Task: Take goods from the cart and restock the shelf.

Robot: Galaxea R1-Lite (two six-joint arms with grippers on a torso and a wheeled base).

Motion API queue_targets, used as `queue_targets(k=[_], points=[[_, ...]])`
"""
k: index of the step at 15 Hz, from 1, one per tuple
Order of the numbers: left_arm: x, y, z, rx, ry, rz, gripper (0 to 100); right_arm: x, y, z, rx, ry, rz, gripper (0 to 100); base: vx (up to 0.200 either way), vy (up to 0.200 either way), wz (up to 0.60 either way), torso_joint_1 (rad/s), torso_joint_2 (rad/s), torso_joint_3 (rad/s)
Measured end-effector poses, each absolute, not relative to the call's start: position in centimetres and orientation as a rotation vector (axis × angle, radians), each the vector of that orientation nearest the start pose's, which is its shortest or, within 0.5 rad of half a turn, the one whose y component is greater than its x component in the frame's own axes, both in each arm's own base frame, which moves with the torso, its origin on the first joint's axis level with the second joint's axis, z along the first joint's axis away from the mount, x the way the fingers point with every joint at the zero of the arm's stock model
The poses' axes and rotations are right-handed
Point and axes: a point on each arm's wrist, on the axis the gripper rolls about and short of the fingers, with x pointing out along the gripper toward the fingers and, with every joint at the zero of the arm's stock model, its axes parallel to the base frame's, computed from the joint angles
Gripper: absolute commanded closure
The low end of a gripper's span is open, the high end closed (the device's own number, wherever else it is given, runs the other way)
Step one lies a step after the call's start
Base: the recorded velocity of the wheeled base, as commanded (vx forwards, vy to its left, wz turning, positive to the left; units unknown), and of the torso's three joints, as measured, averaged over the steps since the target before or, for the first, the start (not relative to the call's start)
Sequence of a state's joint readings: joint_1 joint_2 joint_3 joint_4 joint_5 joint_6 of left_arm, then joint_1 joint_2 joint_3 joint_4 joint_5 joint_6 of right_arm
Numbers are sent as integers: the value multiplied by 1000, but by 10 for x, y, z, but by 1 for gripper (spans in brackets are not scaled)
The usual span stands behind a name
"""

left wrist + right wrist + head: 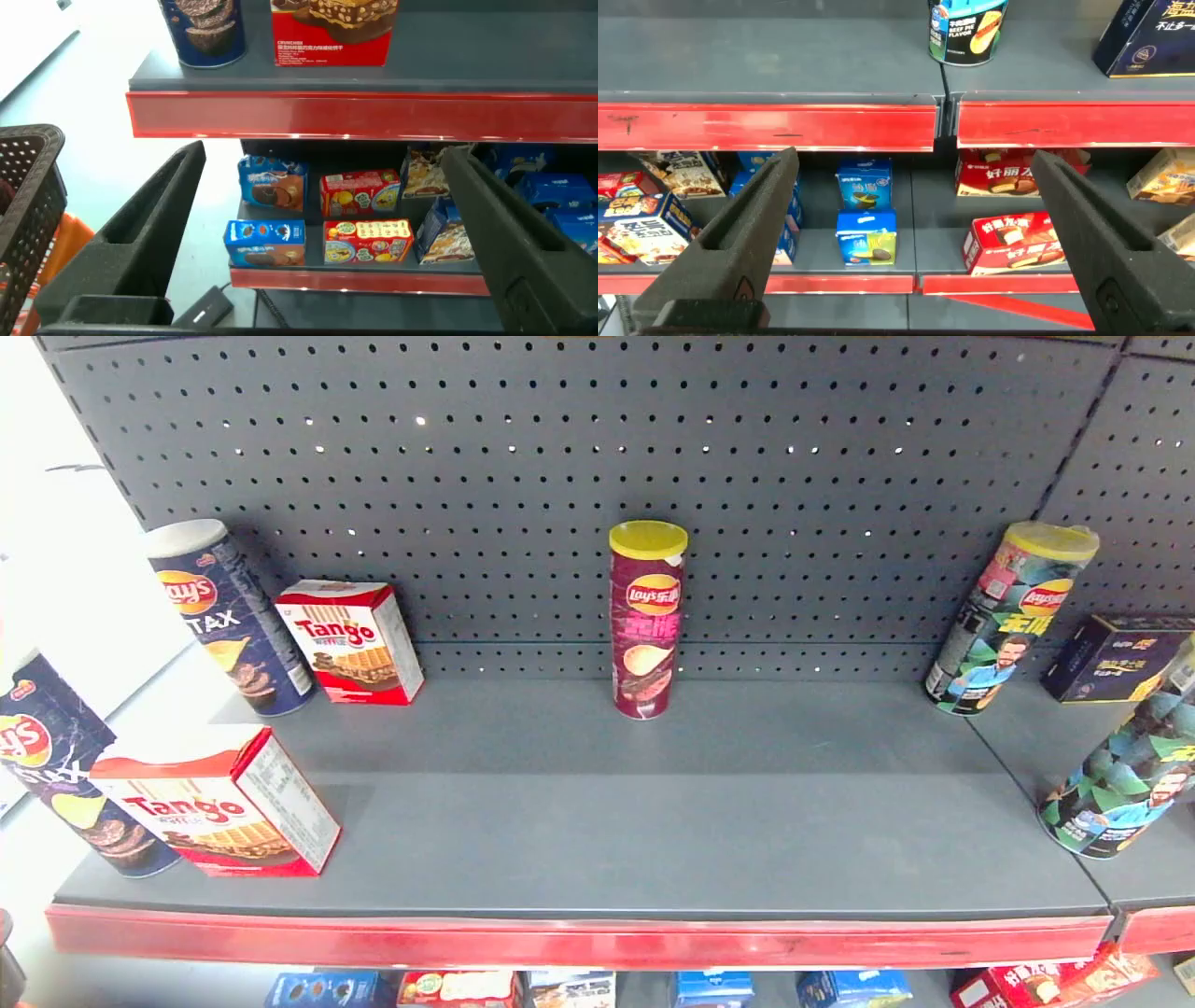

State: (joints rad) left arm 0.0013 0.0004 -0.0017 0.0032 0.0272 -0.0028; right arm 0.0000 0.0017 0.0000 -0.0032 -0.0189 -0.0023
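Observation:
A grey shelf with a red front edge holds a maroon chips can upright at the back middle. At its left end stand two dark blue chips cans and two red-and-white wafer boxes. In the left wrist view, my left gripper is open and empty, below the shelf's red edge, with a black mesh cart basket beside it. My right gripper is likewise open and empty in front of the lower shelves, under a green can.
Green-patterned cans and a dark box stand on the shelf's right side. The lower shelves carry blue cookie boxes, red-and-yellow boxes and red boxes. A perforated back panel closes the shelf behind.

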Motion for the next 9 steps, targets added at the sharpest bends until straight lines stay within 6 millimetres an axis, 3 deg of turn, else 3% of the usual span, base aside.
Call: queue_targets(k=[9], points=[[-23,1,76,-1,2,27,0,-23,0,76,-2,-1,-20,0,0,0,600,6,2,2]])
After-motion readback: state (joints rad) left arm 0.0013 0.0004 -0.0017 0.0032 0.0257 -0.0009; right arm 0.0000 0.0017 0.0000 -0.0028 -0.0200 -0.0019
